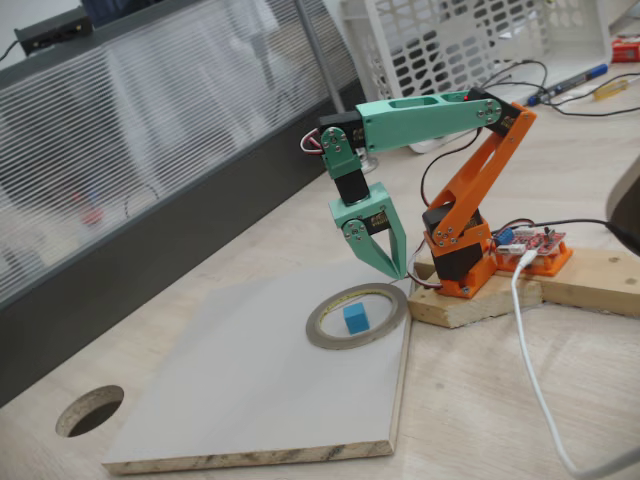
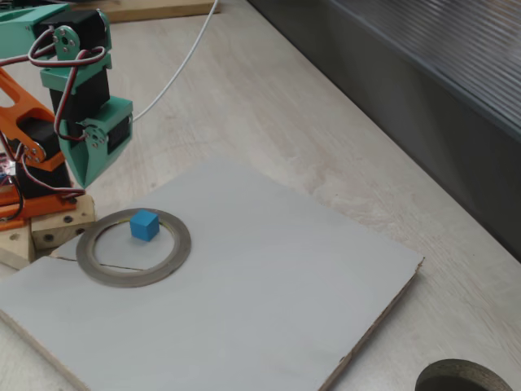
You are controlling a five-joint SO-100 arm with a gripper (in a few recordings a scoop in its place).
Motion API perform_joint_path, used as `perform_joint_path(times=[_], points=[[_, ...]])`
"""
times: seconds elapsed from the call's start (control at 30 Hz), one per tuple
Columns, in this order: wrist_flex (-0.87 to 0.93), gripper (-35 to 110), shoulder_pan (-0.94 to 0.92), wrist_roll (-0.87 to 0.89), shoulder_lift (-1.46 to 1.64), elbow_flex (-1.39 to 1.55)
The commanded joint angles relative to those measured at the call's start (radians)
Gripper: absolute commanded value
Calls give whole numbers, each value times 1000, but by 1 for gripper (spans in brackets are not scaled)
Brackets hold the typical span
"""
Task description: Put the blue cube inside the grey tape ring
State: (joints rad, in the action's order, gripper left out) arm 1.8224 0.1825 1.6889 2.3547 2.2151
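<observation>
In a fixed view, the arm is seen folded over, its teal forearm held level and the gripper (image 1: 392,262) pointed down at the grey tape ring's (image 1: 329,336) far rim. The fingers appear drawn together with nothing between them. The blue cube (image 1: 356,318) is found inside the ring on the pale board (image 1: 230,390), just below and in front of the gripper tip. In another fixed view, the gripper (image 2: 84,173) is seen hanging above the ring's (image 2: 163,265) left edge, the cube (image 2: 145,225) resting apart from it, lower right, within the opening.
</observation>
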Motion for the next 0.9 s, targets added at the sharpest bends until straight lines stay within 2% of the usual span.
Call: perform_joint_path(times=[0.0,0.87], points=[[28,0,11,12,81,5],[32,0,18,17,81,6]])
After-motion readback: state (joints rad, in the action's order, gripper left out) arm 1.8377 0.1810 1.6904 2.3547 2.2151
